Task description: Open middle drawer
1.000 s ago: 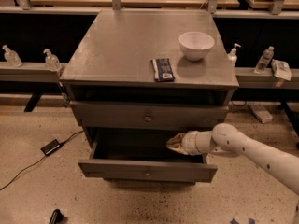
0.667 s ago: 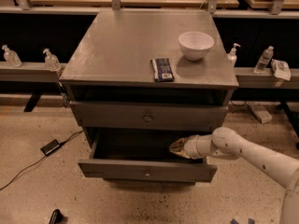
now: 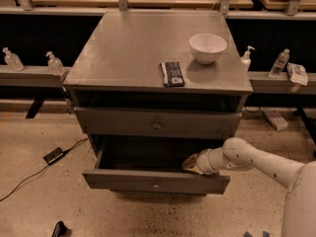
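The gripper [image 3: 191, 163] has dipped a touch since a moment ago, and it now sits lower and closer to the drawer's front edge. The middle drawer [image 3: 128, 180] hasn't budged. It's pulled well out from the cabinet [image 3: 128, 48], its front facing us and its knob [image 3: 156, 184] dead centre. The gripper is inside the drawer's right end, just behind the front panel, tip pointing left. Wide or narrow, I cannot tell.

The arm [image 3: 256, 162] comes in from the right and crosses above the drawer's right front corner. Above it the upper drawer [image 3: 118, 123] is nearly flush, overhanging the back of the open one, with a dark gap between it and the cabinet top. The open drawer's inside is in shadow.

On the cabinet, well clear of the action, a white bowl [image 3: 208, 48] stands near the right rear, and a dark snack bar [image 3: 172, 73] lies near the front edge, left of the bowl.

On the left ledge are two clear bottles [image 3: 12, 59]. On the right ledge are a pump bottle [image 3: 246, 58], a water bottle [image 3: 279, 63] and a packet [image 3: 296, 73].

On the floor to the left, apart from the drawer, a black adapter [image 3: 53, 155] lies with its cable trailing.
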Tool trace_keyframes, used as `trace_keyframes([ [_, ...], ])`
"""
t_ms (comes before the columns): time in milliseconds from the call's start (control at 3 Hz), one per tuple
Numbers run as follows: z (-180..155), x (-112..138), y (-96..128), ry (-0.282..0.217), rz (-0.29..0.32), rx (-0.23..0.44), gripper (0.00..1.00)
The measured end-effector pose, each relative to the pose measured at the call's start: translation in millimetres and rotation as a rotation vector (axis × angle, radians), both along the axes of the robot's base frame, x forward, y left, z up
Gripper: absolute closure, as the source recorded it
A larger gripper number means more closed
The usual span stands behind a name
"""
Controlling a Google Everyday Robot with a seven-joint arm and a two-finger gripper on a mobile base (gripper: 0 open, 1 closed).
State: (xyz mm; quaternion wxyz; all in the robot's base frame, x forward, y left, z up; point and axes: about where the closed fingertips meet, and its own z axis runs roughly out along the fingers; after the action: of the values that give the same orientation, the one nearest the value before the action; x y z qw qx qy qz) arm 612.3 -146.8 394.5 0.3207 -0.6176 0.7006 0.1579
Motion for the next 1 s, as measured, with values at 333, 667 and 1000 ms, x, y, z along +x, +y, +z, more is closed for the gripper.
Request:
trace_keyframes([
  [333,1.4,-0.1,0.0,0.000,0.000,0.000,1.00],
  [667,5.7,-37.7,-13.8,0.054,-0.044,0.032,1.00],
  [1000,6.2,-37.7,-15.1,0.060,-0.049,0.035,1.00],
])
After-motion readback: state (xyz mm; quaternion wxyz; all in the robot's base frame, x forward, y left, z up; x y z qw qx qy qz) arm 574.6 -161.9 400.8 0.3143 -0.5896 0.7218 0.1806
